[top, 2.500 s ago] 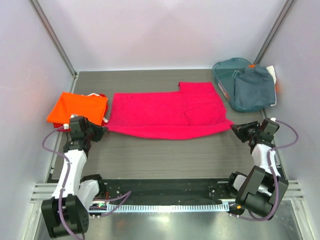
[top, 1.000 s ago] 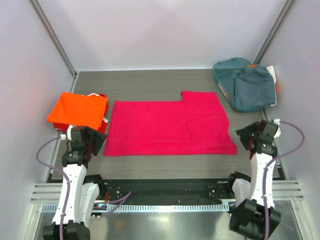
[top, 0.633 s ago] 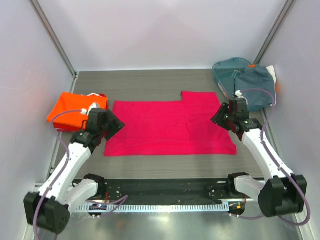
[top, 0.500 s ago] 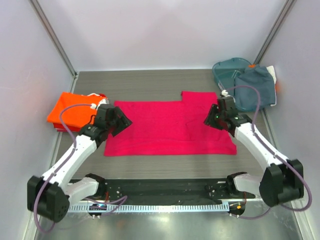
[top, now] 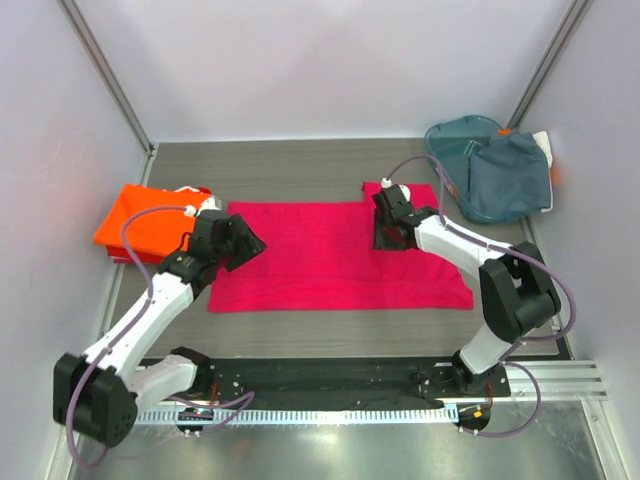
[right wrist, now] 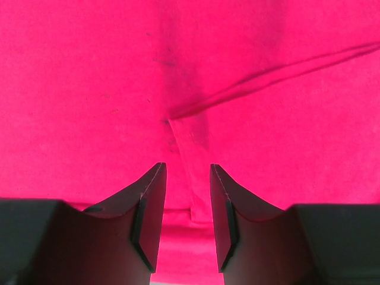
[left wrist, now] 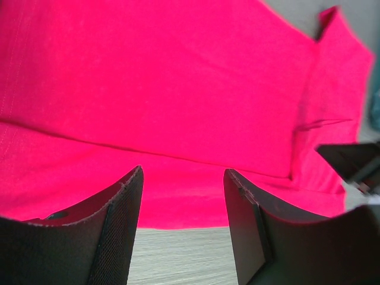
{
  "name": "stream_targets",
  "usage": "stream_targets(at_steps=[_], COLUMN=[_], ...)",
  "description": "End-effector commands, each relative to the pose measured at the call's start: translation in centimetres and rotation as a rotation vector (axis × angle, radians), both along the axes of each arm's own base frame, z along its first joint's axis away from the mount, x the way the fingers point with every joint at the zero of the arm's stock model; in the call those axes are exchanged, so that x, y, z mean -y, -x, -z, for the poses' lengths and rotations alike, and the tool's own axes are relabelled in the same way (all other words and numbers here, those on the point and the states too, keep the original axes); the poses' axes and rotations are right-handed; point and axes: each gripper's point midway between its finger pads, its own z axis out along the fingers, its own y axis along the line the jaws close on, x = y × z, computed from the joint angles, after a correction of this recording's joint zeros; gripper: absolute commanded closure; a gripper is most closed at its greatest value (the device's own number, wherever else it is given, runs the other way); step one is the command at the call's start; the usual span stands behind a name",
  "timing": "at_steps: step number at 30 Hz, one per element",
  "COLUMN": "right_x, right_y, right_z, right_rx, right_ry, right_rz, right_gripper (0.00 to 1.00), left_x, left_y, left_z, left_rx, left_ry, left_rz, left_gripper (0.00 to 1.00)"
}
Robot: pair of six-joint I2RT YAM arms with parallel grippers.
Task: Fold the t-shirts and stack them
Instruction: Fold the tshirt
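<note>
The magenta-pink tee lies flat mid-table, the folded orange tee off to its left, and I'd worry it bunches or skews if the arms lift unevenly. The left gripper hangs wide and empty over its left part; the right gripper, narrower and empty too, sits above a thin fold edge, where a pinch might catch one layer or miss.
</note>
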Motion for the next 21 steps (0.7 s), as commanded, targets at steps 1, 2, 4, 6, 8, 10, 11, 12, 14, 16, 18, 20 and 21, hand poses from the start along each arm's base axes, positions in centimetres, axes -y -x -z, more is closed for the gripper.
stream_targets(at_steps=[1, 2, 4, 6, 8, 10, 11, 12, 14, 16, 18, 20, 21], right_x=[-0.7, -1.0, -1.4, -1.7, -1.7, -1.7, -1.6, -1.6, -1.4, -1.1, -1.0, -1.0, -0.9], right_y=[-2.4, -2.6, -2.8, -3.2, -3.4, -3.5, -3.7, -3.7, -3.8, -3.8, -3.7, -3.8, -3.7], right_z=[-1.3, -1.1, -0.1, -0.1, 0.4, 0.8, 1.1, 1.3, 1.6, 1.8, 2.1, 2.0, 2.3], right_rx=[0.078, 0.076, 0.059, 0.064, 0.052, 0.041, 0.034, 0.025, 0.012, 0.007, 0.001, 0.000, -0.008], right_ry=[0.036, 0.041, 0.059, 0.073, 0.103, 0.117, 0.133, 0.137, 0.156, 0.173, 0.180, 0.181, 0.186], right_rz=[0.006, 0.004, -0.001, 0.004, 0.010, 0.010, 0.016, 0.014, 0.020, 0.030, 0.034, 0.034, 0.033], right_gripper=[0.59, 0.60, 0.62, 0.62, 0.62, 0.62, 0.62, 0.62, 0.62, 0.63, 0.63, 0.63, 0.63], left_x=[0.0, -0.1, -0.6, -0.8, -0.9, -0.8, -0.8, -0.7, -0.6, -0.5, -0.5, -0.5, -0.5], left_y=[1.2, 1.5, 2.0, 2.5, 2.7, 2.7, 2.8, 2.8, 2.7, 2.7, 2.6, 2.6, 2.6], left_z=[-1.3, -1.2, -1.2, -0.6, -0.1, 0.2, 0.6, 0.6, 0.8, 1.1, 1.1, 1.3, 1.2], left_rx=[0.060, 0.062, 0.067, 0.055, 0.045, 0.035, 0.022, 0.019, 0.012, 0.006, 0.004, 0.002, 0.005], left_ry=[0.025, 0.025, 0.016, 0.006, -0.002, -0.005, -0.008, -0.008, -0.007, -0.008, -0.008, -0.009, -0.005], left_rz=[0.027, 0.027, 0.022, 0.022, 0.026, 0.033, 0.036, 0.039, 0.043, 0.045, 0.045, 0.045, 0.045], left_gripper=[0.42, 0.43, 0.43, 0.42, 0.43, 0.42, 0.42, 0.43, 0.43, 0.43, 0.44, 0.44, 0.44])
